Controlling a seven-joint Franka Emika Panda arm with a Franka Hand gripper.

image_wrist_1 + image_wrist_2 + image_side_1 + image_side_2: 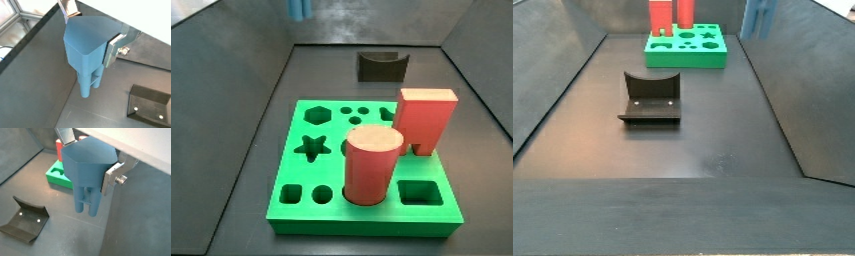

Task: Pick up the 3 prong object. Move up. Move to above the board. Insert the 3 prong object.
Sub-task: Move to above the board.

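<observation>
My gripper [90,32] is shut on the 3 prong object [87,60], a light-blue piece with a hexagonal head. Its thin legs hang well above the dark floor. Both wrist views show a silver finger [112,178] pressed against each side of the head. The green board [56,176] lies on the floor off to one side of the legs, not under them. In both side views only the piece's lower end [299,8] shows, at the top edge of the picture, beyond the board [311,150] in one and nearer than it in the other. In a side view, the piece [755,16] hangs to the right of the board [690,50].
A red cylinder [372,165] and a red rectangular block [425,120] stand in the board. A small dark arch-shaped block [381,66] sits behind it. The fixture [651,96] stands mid-floor, also seen as the fixture [27,219]. Sloping dark walls bound the floor on both sides.
</observation>
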